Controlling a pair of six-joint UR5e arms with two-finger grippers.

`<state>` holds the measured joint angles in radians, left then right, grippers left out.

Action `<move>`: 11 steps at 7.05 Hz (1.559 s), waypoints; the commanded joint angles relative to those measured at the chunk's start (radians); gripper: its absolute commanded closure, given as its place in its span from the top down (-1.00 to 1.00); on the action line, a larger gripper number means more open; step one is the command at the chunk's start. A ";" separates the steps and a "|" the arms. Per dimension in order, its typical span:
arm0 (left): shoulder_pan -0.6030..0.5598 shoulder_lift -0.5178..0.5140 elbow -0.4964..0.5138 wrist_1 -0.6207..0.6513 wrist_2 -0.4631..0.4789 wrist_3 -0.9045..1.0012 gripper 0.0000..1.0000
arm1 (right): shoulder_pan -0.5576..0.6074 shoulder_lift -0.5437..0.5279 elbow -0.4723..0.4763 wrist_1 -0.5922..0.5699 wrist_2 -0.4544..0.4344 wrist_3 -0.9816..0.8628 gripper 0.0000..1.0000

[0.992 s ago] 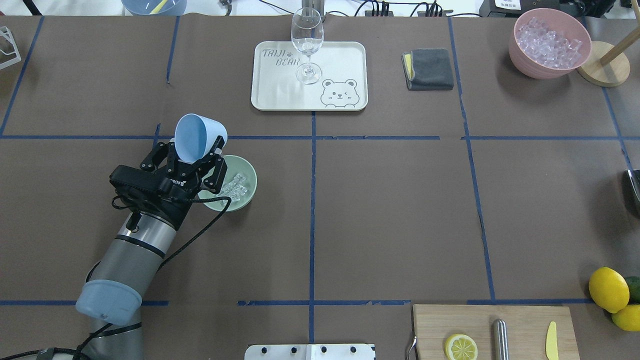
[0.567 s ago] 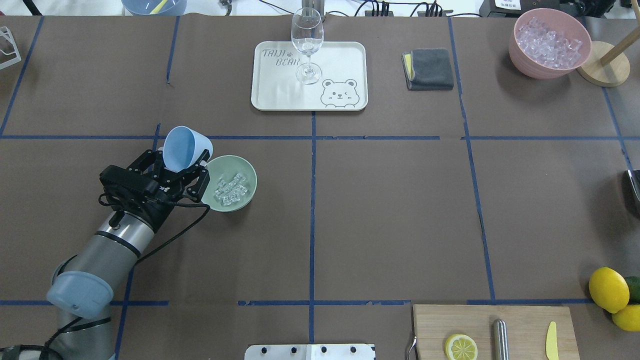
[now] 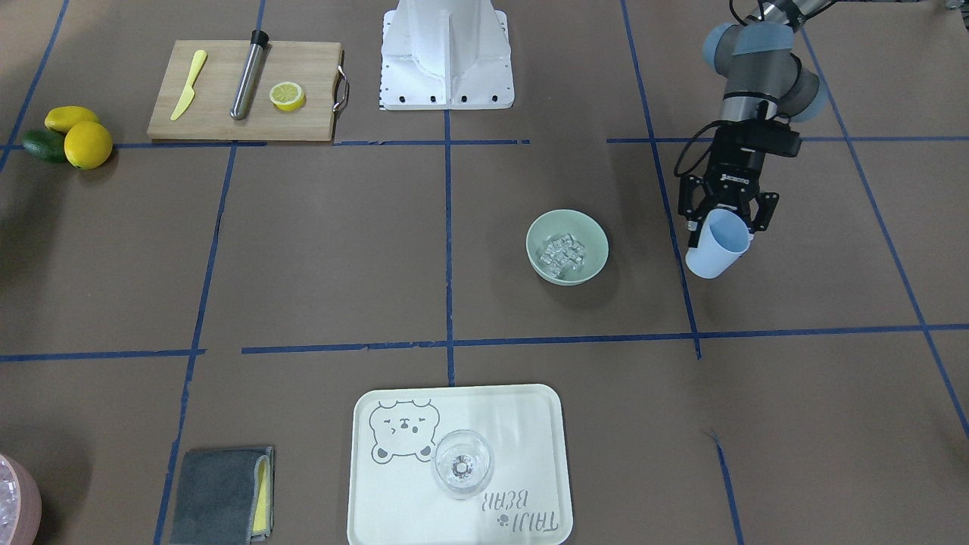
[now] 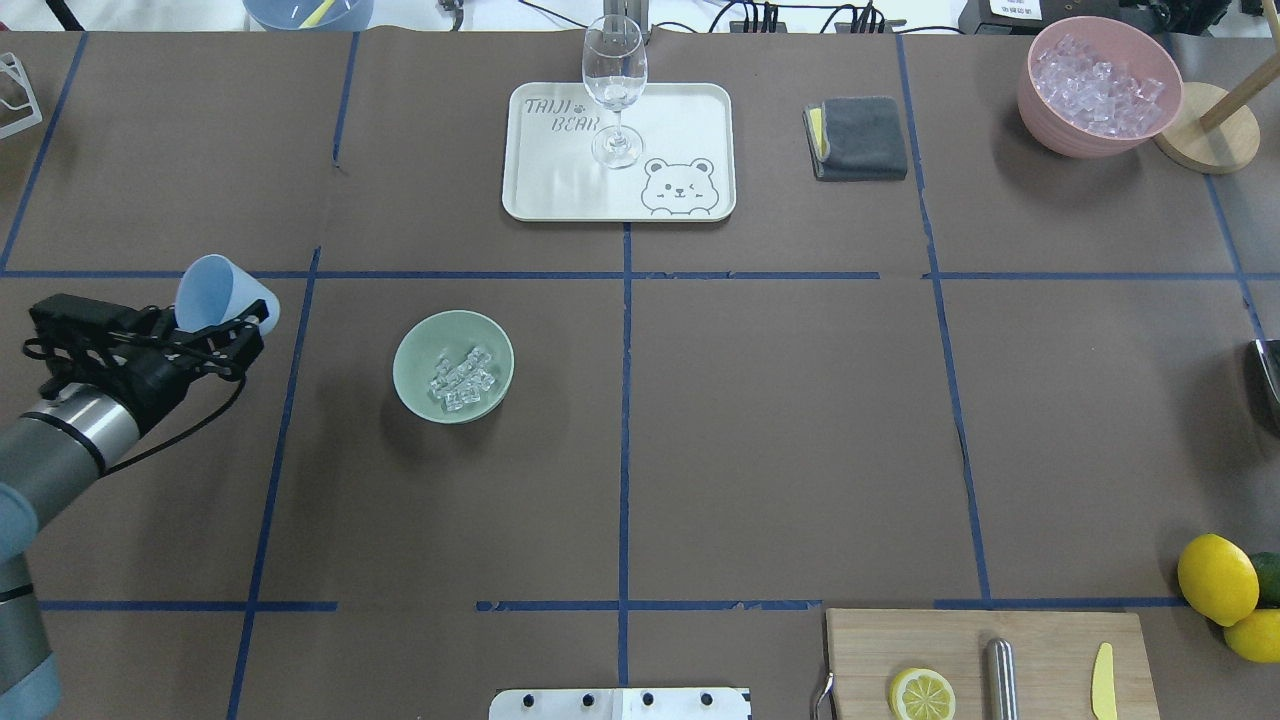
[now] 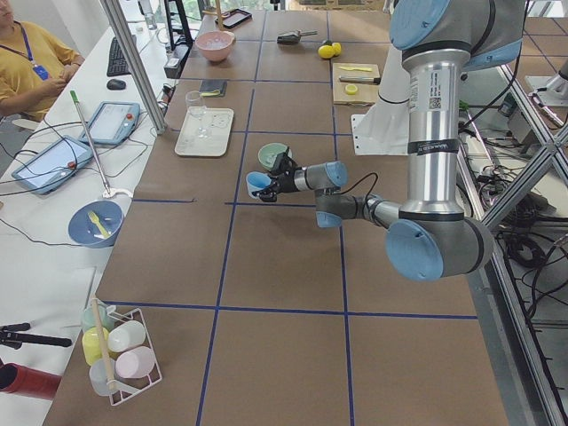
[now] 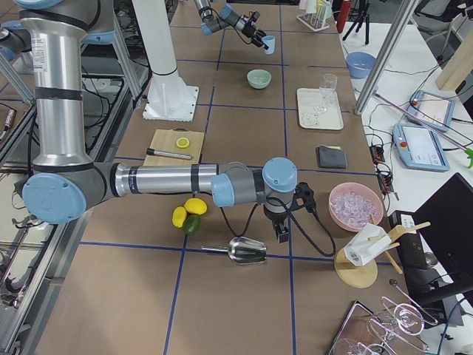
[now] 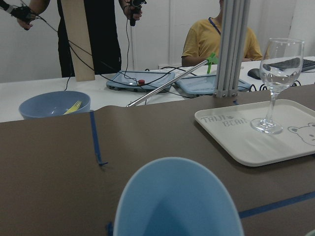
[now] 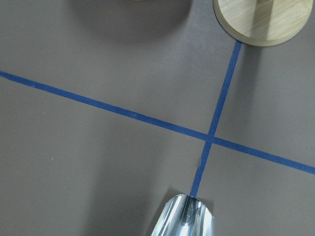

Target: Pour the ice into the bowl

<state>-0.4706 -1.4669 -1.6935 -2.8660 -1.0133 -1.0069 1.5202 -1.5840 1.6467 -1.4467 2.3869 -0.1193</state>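
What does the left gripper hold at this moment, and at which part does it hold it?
The left gripper holds the pale blue cup by its side wall, one finger on each side. The cup is tilted.

I see a bench papered in matt brown, a smooth matt bowl holding clear glassy ice, a matt pale-blue plastic cup, a wooden board, grey cloth and a shiny metal scoop.
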 commanded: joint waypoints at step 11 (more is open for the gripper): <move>-0.022 0.169 0.110 -0.013 -0.042 -0.167 -1.00 | 0.000 -0.019 0.027 0.000 0.000 0.010 1.00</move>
<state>-0.4924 -1.2980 -1.5819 -2.8784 -1.0408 -1.1734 1.5202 -1.6018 1.6731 -1.4466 2.3875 -0.1088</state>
